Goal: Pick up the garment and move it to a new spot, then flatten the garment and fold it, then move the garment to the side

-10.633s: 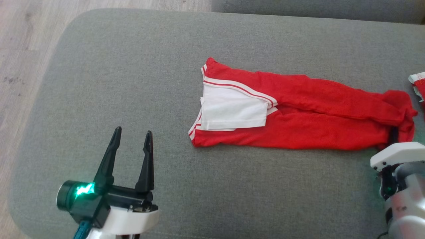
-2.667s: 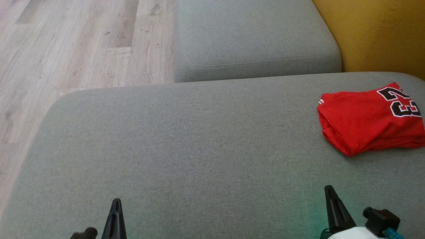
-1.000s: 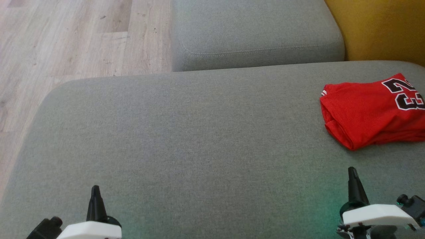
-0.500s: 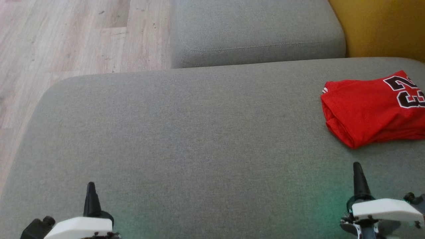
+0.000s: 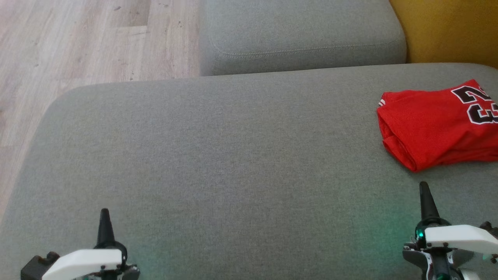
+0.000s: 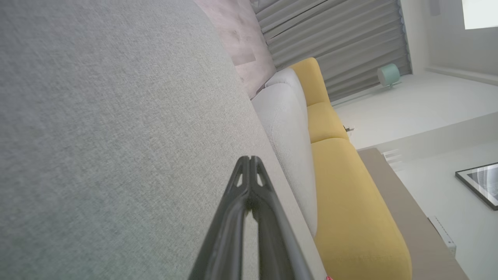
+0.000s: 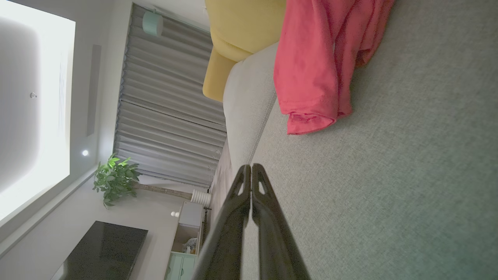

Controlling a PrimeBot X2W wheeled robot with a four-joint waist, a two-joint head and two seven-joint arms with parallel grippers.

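While left gripper (image 5: 104, 217) and right gripper (image 5: 424, 191) rest with fingers pressed together, I worry the loosely folded shirt (image 5: 432, 124) slumps open.

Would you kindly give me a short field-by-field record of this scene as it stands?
garment: folded red fabric jersey with black numerals, at the seat's right end
surface: grey fabric sofa seat
left tool: shut, empty, far from the jersey
right tool: shut, empty, near the jersey, not touching
background: yellow cushion, pale wooden floor
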